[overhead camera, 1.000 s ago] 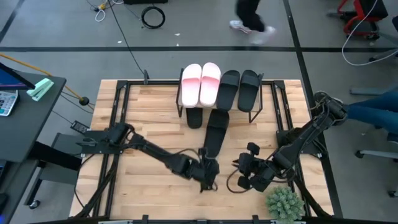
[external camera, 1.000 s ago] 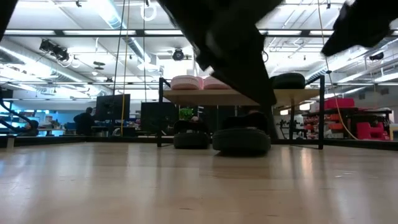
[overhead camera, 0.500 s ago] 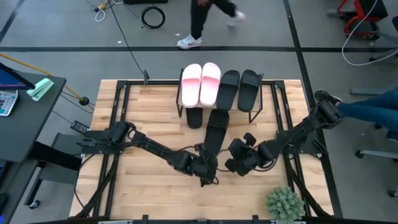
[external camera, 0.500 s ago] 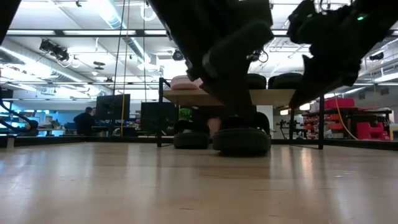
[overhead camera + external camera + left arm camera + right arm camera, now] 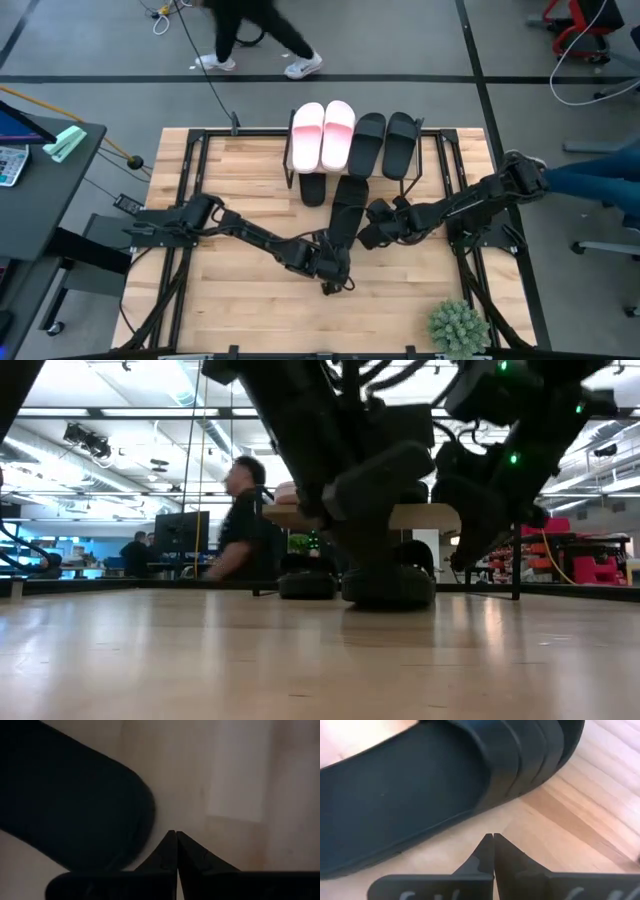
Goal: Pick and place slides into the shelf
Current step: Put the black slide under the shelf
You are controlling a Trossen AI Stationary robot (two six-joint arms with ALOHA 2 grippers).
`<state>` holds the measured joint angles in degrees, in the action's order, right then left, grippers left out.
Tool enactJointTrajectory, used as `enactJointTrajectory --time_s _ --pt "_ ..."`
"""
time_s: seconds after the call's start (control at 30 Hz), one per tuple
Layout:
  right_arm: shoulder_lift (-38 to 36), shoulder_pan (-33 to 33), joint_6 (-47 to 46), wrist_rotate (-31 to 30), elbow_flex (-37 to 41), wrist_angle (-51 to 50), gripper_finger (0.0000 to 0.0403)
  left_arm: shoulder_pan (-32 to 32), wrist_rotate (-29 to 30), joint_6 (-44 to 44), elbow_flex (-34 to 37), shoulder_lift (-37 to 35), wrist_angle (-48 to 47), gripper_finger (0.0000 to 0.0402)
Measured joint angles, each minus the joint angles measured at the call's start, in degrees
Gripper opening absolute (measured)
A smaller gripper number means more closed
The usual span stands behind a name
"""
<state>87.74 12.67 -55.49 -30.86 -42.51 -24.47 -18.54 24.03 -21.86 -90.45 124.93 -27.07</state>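
Left gripper (image 5: 335,272): low over the middle of the table (image 5: 230,200), at the near end of a loose black slide (image 5: 346,210); in its wrist view the two fingers (image 5: 165,857) meet tip to tip, pressed together and holding nothing, with the slide's rounded dark end (image 5: 70,805) just beside them.

Right gripper (image 5: 368,228): just beside the right edge of the same slide, arm reaching in from the table's right side; fingers (image 5: 487,855) pressed together, empty, pointing at the slide's footbed and ribbed strap (image 5: 520,755) from close by, not touching as far as can be told.

Loose black slide: flat on the table, lengthwise toward the shelf (image 5: 412,185), its far end at the shelf's front edge.

Shelf: at the far middle of the table. Top board carries four slides side by side: two pink (image 5: 322,135) on the left, two black (image 5: 384,142) on the right. One more black slide (image 5: 313,188) sits under the board on the left, partly hidden.

Low view: both arms hang in front of the shelf (image 5: 420,515); the loose slide's end (image 5: 388,585) rests on the table.

Person (image 5: 250,35): walking on the floor beyond the table.

Small green plant (image 5: 458,328): near right corner of the table.
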Motion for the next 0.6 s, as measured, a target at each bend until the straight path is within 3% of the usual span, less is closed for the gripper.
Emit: enactJointTrajectory --time_s 0.47,0.6 --pt "0.0 -10.77 10.39 0.53 5.91 16.53 0.0 4.8 0.5 1.71 -0.04 2.58 3.98 0.0006" --pt "0.0 -14.86 14.54 3.7 5.94 20.18 0.0 6.5 0.48 2.56 -0.04 2.55 4.94 0.0003"
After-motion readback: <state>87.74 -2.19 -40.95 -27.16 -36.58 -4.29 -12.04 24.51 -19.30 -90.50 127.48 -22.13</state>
